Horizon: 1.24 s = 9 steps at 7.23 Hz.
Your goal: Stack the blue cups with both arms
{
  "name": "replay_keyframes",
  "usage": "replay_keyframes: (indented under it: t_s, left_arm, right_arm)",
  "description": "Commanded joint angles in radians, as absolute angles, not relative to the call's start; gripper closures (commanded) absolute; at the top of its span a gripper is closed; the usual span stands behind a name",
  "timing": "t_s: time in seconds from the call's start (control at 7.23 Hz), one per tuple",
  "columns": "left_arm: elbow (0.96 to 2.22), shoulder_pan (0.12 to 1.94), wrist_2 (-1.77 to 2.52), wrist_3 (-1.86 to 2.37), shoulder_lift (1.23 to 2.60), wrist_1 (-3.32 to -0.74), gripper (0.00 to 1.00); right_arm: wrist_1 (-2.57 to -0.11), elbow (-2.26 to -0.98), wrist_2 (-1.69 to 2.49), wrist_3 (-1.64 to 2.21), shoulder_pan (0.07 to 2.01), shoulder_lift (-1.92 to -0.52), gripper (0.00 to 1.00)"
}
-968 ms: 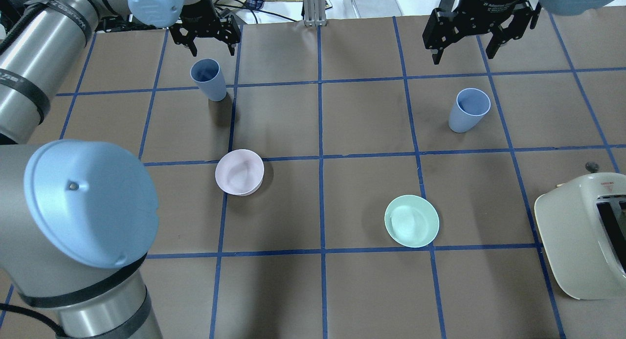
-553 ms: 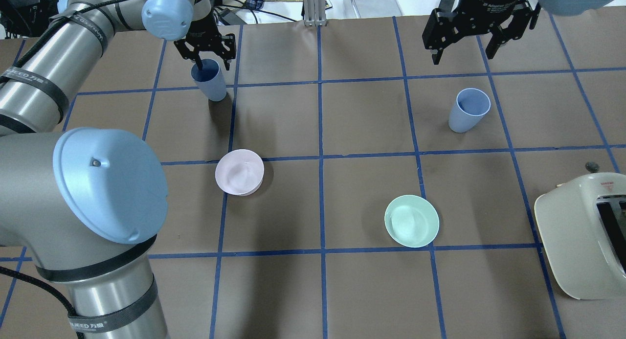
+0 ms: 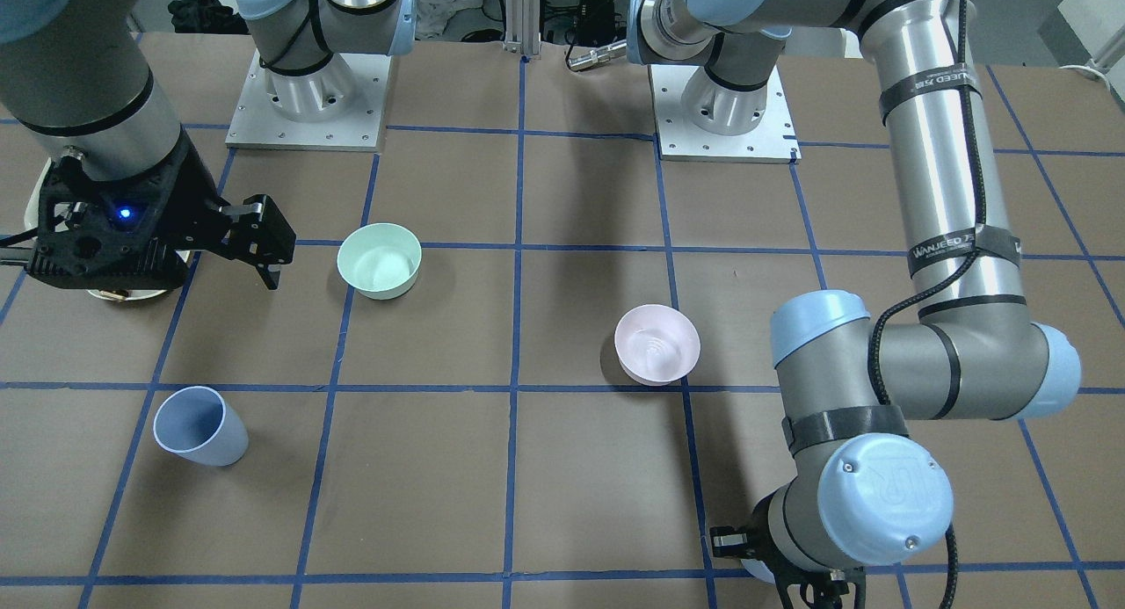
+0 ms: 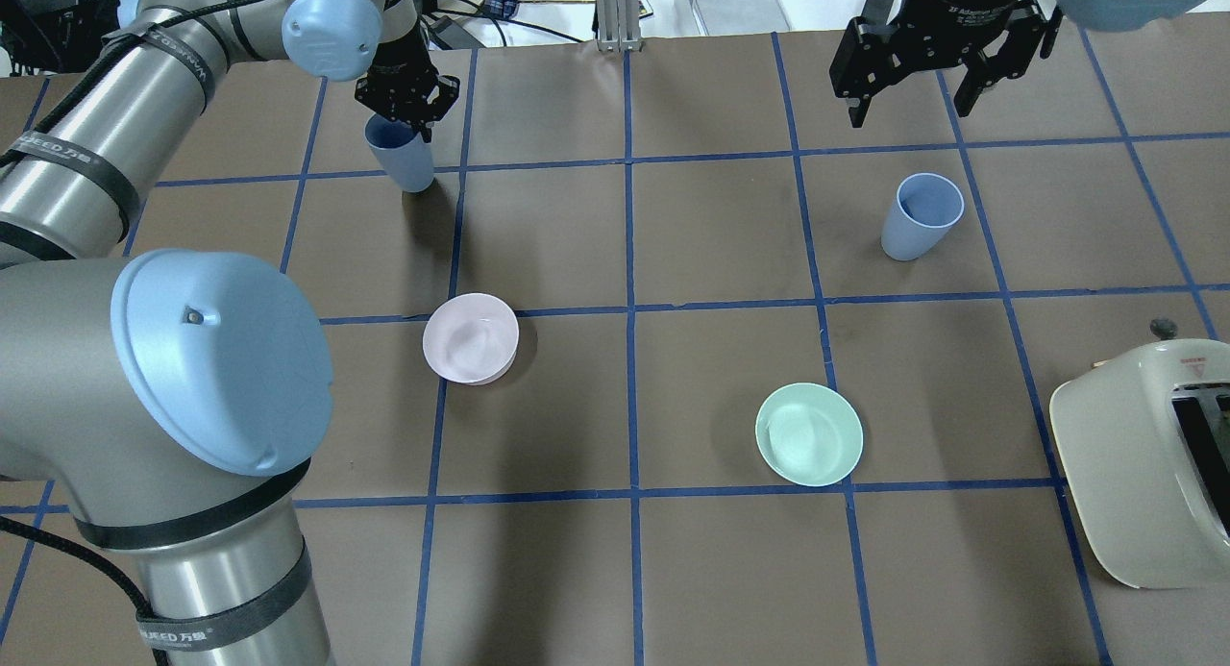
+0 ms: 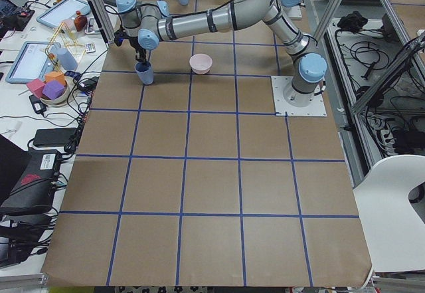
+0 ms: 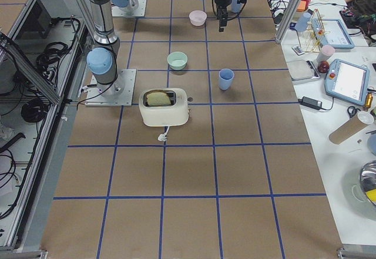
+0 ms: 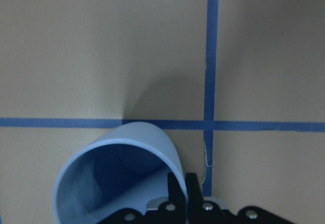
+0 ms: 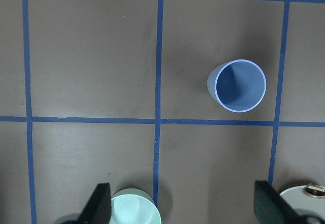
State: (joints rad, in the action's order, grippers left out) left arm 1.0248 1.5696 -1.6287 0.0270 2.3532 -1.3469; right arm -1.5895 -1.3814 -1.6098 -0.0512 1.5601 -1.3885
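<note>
One blue cup [image 4: 396, 157] stands at the table's far left. My left gripper [image 4: 408, 107] is shut on its rim. In the left wrist view the fingers [image 7: 192, 188] pinch the cup's wall [image 7: 117, 178] on its right side. The other blue cup [image 4: 921, 216] stands upright and alone at the far right; it also shows in the right wrist view [image 8: 238, 86] and the front view [image 3: 198, 426]. My right gripper [image 4: 937, 65] is open and empty, held high beyond that cup. In the front view the left arm's wrist hides the held cup.
A pale pink bowl [image 4: 471, 338] sits left of centre and a mint-green bowl [image 4: 808, 433] sits right of centre. A cream toaster [image 4: 1143, 464] stands at the near right edge. Clutter lies beyond the table's far edge.
My left gripper has come down onto the left cup and shut on its rim, and the cup has shifted slightly left. The right arm and the right cup have not moved.
</note>
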Motion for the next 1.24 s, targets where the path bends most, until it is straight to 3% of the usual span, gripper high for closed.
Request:
replay_keyframes:
  t_s: [0.0,0.41,1.11]
  left_arm:
    - [1.017,1.633,-1.582,0.159,2.327,-1.347,1.0]
    - [1.008,1.817,-1.575,0.45,2.347,-1.315,1.0]
    - [1.045,1.943,-1.528,0.561,2.338,-1.336,1.0]
  right_arm:
    - [-1.595,-1.361,-1.623,-0.055,1.551,-1.39,0.0]
    - [-1.543,-1.35,-1.623,-0.063,1.464,-1.379,0.0]
    - [-1.689,-1.353,-1.621,-0.153,1.368,-1.146,0.0]
